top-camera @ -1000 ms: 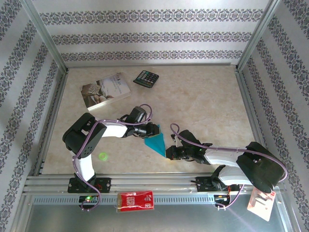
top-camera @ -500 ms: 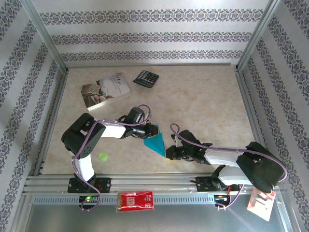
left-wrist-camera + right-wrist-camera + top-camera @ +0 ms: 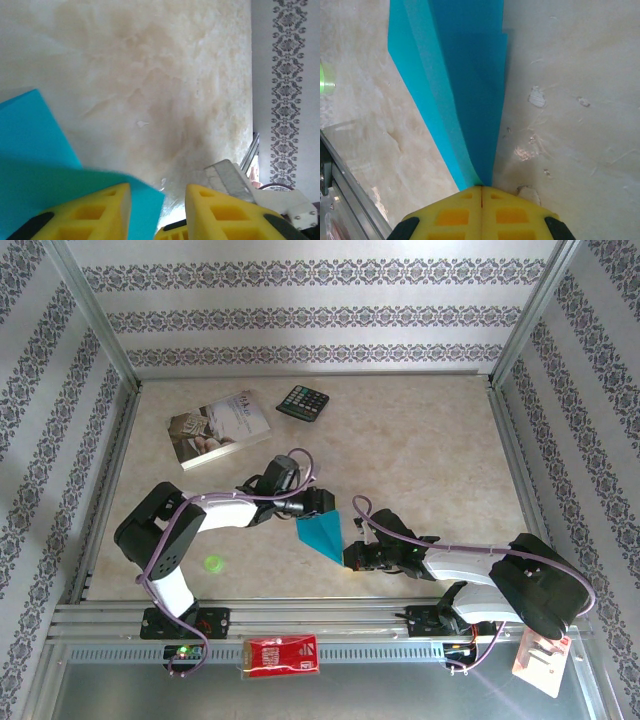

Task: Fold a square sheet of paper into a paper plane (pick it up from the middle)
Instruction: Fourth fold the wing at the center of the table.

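The turquoise-blue paper (image 3: 322, 536) lies mid-table, folded into a narrow pointed wedge with layered flaps. My right gripper (image 3: 348, 558) is shut on its pointed near tip; in the right wrist view the paper (image 3: 465, 75) fans away from the closed yellow fingers (image 3: 481, 189). My left gripper (image 3: 321, 503) stands open at the paper's wide far end. In the left wrist view a corner of the paper (image 3: 40, 150) reaches into the gap of the left gripper (image 3: 157, 192), beside the left finger (image 3: 95, 210).
A pale printed book (image 3: 218, 428) and a black calculator (image 3: 303, 402) lie at the back left. A green dot (image 3: 212, 563) marks the table near the left arm. A red packet (image 3: 282, 655) sits on the front rail (image 3: 330, 620).
The left arm's elbow swung out to the left and its gripper shifted slightly toward the back, over the paper's wide end. The right gripper kept still on the tip.
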